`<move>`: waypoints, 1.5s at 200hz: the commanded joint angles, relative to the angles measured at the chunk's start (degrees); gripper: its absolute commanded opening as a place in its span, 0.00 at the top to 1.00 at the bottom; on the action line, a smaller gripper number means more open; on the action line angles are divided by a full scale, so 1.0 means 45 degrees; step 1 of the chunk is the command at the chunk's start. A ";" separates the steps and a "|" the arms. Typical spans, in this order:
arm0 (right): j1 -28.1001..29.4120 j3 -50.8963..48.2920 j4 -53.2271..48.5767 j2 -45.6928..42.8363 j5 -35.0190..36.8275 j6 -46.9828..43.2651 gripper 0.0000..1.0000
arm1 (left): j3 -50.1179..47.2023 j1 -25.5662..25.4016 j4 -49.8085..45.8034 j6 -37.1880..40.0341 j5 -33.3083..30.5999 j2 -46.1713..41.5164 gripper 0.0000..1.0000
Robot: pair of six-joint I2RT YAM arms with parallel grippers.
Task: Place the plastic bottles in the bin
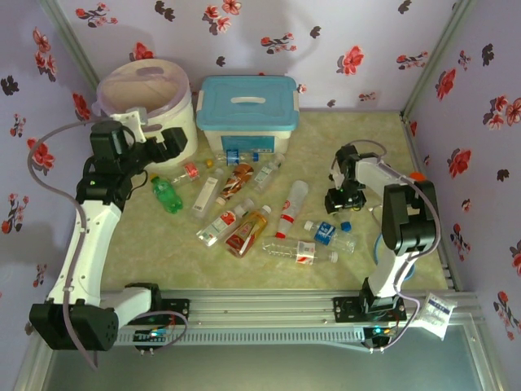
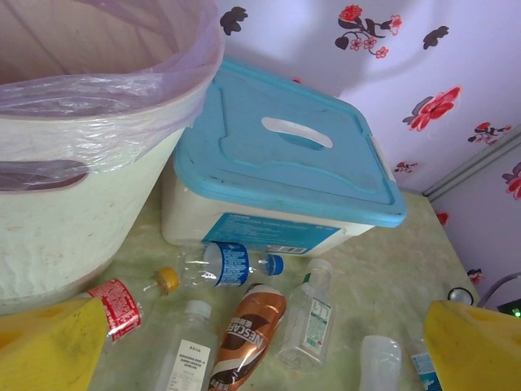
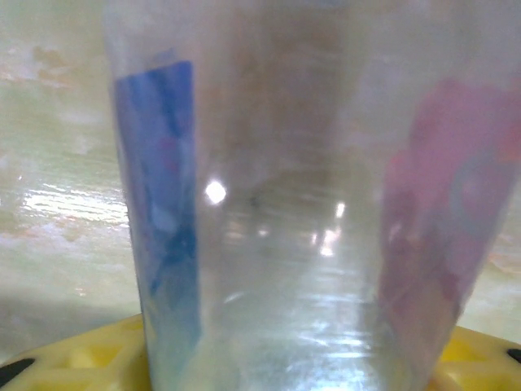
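right jaws straddle a clear blue-and-pink-labelled bottle (image 3: 269, 204) on the tabletop (image 1: 203, 269), can't tell if clenched; best clamp mid-body before lifting toward the bin (image 1: 186, 110); left jaws released.

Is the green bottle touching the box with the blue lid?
Apart. The top view shows the green bottle lying left of the box, with a red-labelled bottle between them.

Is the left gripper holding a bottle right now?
No: the left gripper stands open, its yellow fingers wide apart with nothing between them.
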 commanded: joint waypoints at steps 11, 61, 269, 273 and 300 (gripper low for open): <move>-0.0241 0.1018 -0.0506 -0.1269 0.0473 0.0188 0.42 | -0.0276 -0.0067 0.0967 -0.0869 0.0944 0.0077 0.00; -0.0214 0.1667 0.0647 -0.3694 -0.3370 0.0281 0.43 | -0.1613 -0.0262 0.4775 -0.4030 0.3492 0.0489 0.01; 0.4065 0.1154 0.6705 -0.3660 -1.1299 0.2639 0.45 | -0.0405 -0.6334 0.7741 -0.3824 0.3829 0.4531 0.00; 0.4083 0.1182 0.6716 -0.3635 -1.1314 0.2619 0.45 | -0.0366 -0.6373 0.7760 -0.3844 0.3827 0.4594 0.00; 0.4124 0.1267 0.6702 -0.3535 -1.1338 0.2564 0.46 | -0.0175 -0.6529 0.7805 -0.3849 0.3806 0.4930 0.02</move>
